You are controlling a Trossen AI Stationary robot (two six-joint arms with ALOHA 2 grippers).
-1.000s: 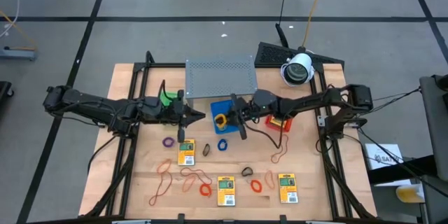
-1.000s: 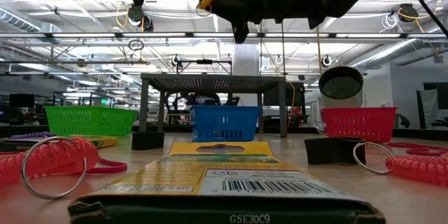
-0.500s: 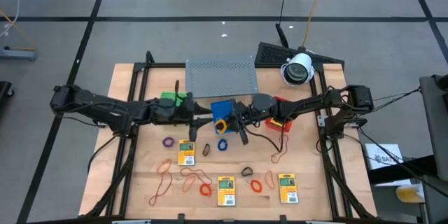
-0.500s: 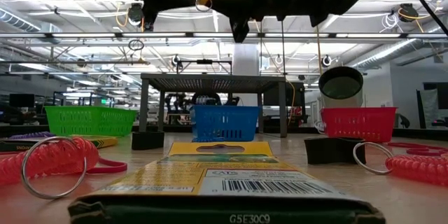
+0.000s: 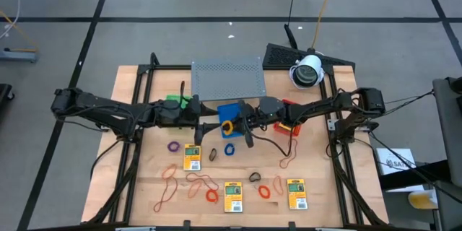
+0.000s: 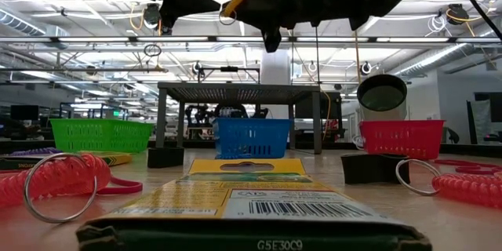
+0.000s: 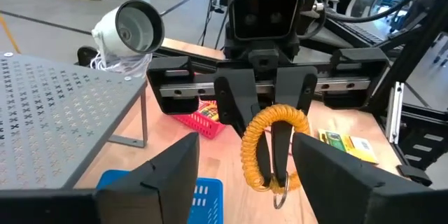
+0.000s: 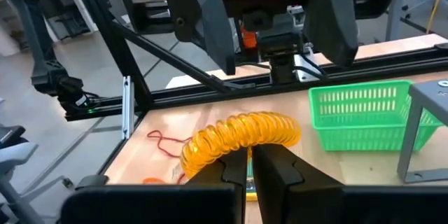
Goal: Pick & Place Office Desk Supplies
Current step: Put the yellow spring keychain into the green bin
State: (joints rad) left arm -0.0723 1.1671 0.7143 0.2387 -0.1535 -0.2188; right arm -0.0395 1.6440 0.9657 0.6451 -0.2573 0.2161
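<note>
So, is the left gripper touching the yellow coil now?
Apart. In the left wrist view the left gripper is open, its fingers on either side of the yellow coil with clear gaps; the right gripper holds it.

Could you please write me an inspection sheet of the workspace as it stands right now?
Surface: wooden table, dark rails along its sides.
Job's things: three yellow packets, orange-red rubber bands, purple ring, blue ring; yellow coiled band held in the air.
Clutter: green tray, blue tray, red tray, grey perforated shelf.
Grippers: right gripper shut on the yellow coiled band above the blue tray; left gripper open, facing it.
Cables: dark cable hanging from the right arm.
Surroundings: white open-mouthed bin at the table's far edge.
</note>
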